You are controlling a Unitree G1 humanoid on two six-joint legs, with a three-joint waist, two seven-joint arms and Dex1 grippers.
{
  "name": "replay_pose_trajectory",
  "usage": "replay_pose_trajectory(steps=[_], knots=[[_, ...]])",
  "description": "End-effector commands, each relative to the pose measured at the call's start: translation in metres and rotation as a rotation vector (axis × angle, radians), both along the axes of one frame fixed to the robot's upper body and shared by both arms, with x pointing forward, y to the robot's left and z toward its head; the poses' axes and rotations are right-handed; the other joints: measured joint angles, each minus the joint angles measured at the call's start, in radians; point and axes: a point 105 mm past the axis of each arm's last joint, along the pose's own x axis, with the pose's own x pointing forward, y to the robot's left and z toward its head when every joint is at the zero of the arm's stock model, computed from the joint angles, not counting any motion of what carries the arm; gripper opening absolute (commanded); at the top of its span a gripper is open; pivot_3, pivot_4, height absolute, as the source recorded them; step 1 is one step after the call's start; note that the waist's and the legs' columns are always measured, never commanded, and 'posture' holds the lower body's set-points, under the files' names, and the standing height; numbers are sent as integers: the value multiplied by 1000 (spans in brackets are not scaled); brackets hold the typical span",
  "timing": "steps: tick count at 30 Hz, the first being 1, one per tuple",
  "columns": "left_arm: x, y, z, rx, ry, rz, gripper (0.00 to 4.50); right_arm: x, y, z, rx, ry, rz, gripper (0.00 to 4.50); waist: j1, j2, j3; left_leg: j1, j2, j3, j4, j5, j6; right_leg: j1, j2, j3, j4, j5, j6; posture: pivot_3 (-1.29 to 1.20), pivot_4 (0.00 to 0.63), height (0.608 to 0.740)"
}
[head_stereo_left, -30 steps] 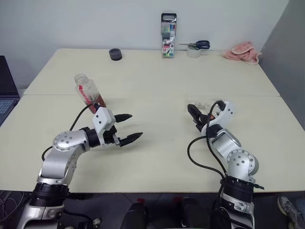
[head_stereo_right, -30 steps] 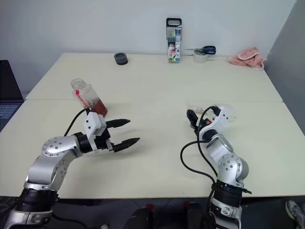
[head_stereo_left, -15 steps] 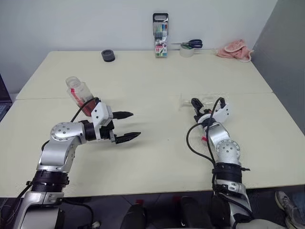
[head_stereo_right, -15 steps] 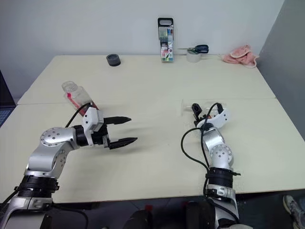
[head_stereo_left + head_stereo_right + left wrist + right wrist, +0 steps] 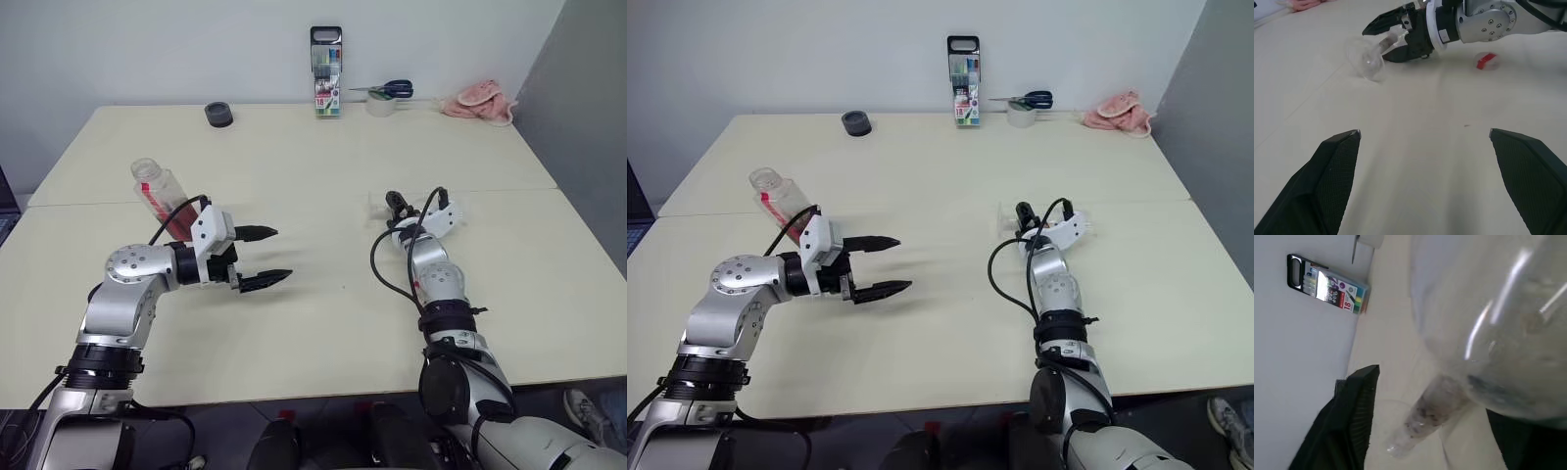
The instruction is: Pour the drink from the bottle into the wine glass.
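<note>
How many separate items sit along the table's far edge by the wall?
5: a black tape roll at the left, the marker pack upright in the middle, then scissors resting on a white tape roll, and pink cloth rightmost.

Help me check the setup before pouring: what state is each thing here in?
bottle, standing on the table, cap off, part full of drink
cap, off, lying on the table
wine glass, empty, lying on its side
left end effector, open, holding nothing
right end effector, at the wine glass's stem
scissors, shut
marker pack, standing
</note>
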Motion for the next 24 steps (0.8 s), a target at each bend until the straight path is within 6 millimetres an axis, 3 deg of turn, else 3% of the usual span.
replay_pose_trajectory(steps=[1,5,7,9,12,16,19,21,24], knots=[[0,-5,12,6,-49,-14,4500,1,30,12,54,-26,63,1843,-1,0,0,0,0,0,0,0,0,0,0,0,0,0,0,0,150,740],[-1,-6,12,2,-45,-14,4500,0,32,15,60,-42,89,549,0,1,0,0,0,0,0,0,0,0,0,0,0,0,0,0,150,740],[-2,-6,10,-3,-41,-7,4500,-5,35,19,-6,-87,142,241,1,1,0,0,0,-1,0,0,0,0,0,-1,0,0,0,0,150,740],[-3,-6,9,-9,-36,3,4500,-10,36,23,-152,-150,191,240,1,1,0,-1,0,-1,0,0,0,0,0,0,0,0,0,0,150,740],[-4,-3,8,-21,-30,41,4500,-24,43,22,-556,-291,289,240,-1,2,0,0,0,-1,-1,0,0,0,0,0,0,0,0,0,150,740],[-5,3,1,-43,0,116,4500,-46,58,-6,-1099,-447,439,239,1,2,0,-1,-1,-1,-1,0,0,-1,0,0,-1,0,0,0,150,740],[-7,9,-6,-46,16,174,4500,-57,68,-21,-1279,-521,521,239,3,1,-1,0,-1,-2,-1,0,0,0,0,-1,-1,0,0,0,150,740],[-8,13,-8,-53,21,207,4500,-59,72,-24,-1283,-531,531,239,4,0,-2,0,-1,-2,0,0,0,1,0,-1,-1,0,0,0,150,740],[-10,19,-9,-52,20,249,4500,-54,78,-7,-1273,-596,500,239,6,-1,-3,0,0,-2,0,0,0,1,0,-1,-1,0,0,0,150,740]])
